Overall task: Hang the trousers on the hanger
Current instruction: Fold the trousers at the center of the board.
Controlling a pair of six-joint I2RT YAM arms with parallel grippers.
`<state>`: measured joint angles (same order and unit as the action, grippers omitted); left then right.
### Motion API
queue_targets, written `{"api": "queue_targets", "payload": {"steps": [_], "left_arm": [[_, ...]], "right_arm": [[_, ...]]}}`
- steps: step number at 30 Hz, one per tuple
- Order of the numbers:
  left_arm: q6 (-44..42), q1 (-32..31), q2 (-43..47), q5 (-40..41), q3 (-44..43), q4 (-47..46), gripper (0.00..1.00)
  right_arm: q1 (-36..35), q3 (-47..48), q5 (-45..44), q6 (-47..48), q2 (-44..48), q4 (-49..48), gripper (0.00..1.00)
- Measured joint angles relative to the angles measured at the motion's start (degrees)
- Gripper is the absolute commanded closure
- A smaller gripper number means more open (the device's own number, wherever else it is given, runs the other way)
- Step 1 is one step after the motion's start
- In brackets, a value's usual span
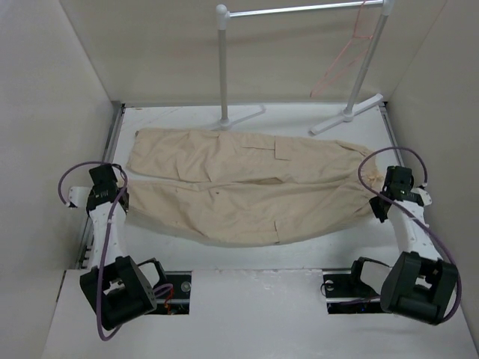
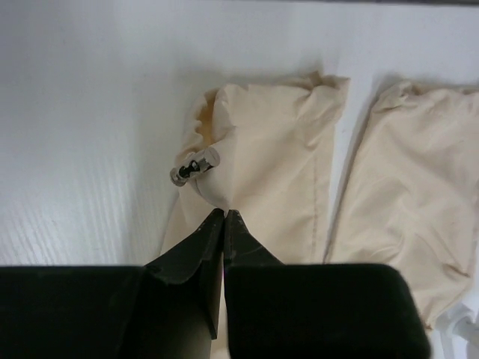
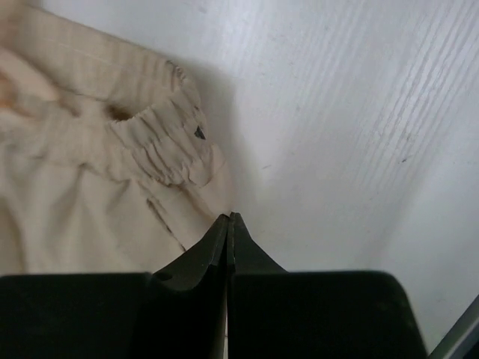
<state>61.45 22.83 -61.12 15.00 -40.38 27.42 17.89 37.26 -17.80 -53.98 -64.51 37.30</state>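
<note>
Closed on a cuff [image 2: 254,120], my left gripper [image 2: 225,213] pinched the trousers [image 1: 239,191], only their far leg lying flat on the table [image 1: 247,258], my right gripper [image 3: 228,218] shut at their waistband [image 3: 161,142], hold unclear; grasping seemed underway, and next I needed a lift toward the hanger [image 1: 340,63] behind.

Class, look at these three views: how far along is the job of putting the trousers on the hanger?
Done: nothing yet; the trousers' near leg is held just off the table, only the far leg lies flat, and the hanger hangs empty on the rack. In hand: the left end effector is shut on a leg cuff, the right end effector shut at the waistband edge, grip unclear. Left: lifting, and draping over the hanger.
</note>
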Motion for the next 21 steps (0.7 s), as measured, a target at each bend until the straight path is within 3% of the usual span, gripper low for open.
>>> {"api": "queue_targets", "payload": {"steps": [4, 11, 16, 21], "left_arm": [[-0.63, -0.07, -3.17, 2.08, -9.49, 2.64, 1.0], [-3.87, -3.74, -14.34, 7.48, -28.57, 2.1, 1.0], [-5.75, -6.05, -25.59, 8.2, -40.3, 2.62, 1.0], [-7.8, -8.44, -40.3, 8.48, -55.1, 2.71, 1.0]], "right_arm": [[-1.9, 6.62, -0.57, 0.22, 2.67, 1.75, 0.98], [-5.05, 22.75, -1.09, 1.22, -5.09, 1.66, 0.97], [-5.18, 34.29, 0.52, 2.64, -16.04, 1.64, 0.97], [-5.18, 49.81, 5.01, 3.74, -32.63, 1.73, 0.96]]}}
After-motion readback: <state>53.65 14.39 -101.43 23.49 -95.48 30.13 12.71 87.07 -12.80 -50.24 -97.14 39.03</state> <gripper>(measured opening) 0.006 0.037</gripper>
